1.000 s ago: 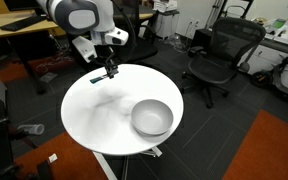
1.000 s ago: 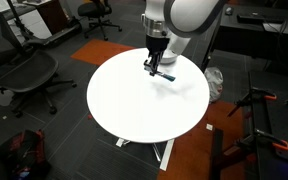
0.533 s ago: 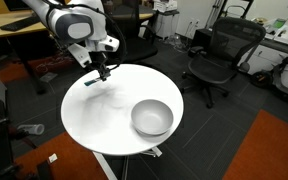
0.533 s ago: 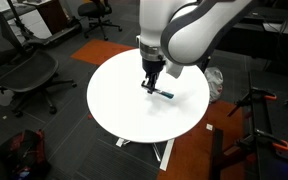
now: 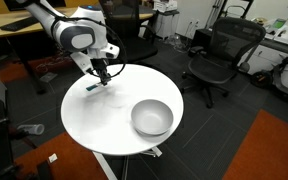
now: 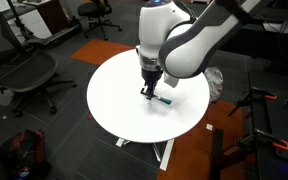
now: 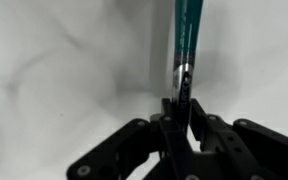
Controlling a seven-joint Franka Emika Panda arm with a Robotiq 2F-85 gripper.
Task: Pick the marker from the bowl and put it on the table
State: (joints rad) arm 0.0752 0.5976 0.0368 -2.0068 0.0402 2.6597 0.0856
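Observation:
The teal marker [image 7: 187,35] is held by its dark end between my gripper's [image 7: 183,108] fingers and runs away from me, low over the white round table [image 7: 54,70]. In both exterior views the gripper [image 5: 101,78] [image 6: 150,90] is down at the table's surface well in from its edge, with the marker [image 6: 164,99] [image 5: 92,86] sticking out sideways. The grey-white bowl [image 5: 151,117] stands empty on the table, well apart from the gripper. The arm hides the bowl in an exterior view.
Black office chairs [image 5: 216,55] [image 6: 29,72] stand around the table. Wooden desks [image 5: 24,25] are behind the arm. An orange carpet patch [image 5: 269,150] lies on the floor. The table [image 6: 119,100] has bare white surface beside the gripper.
The gripper has moved with the marker across the table and lowered until the marker is at the surface.

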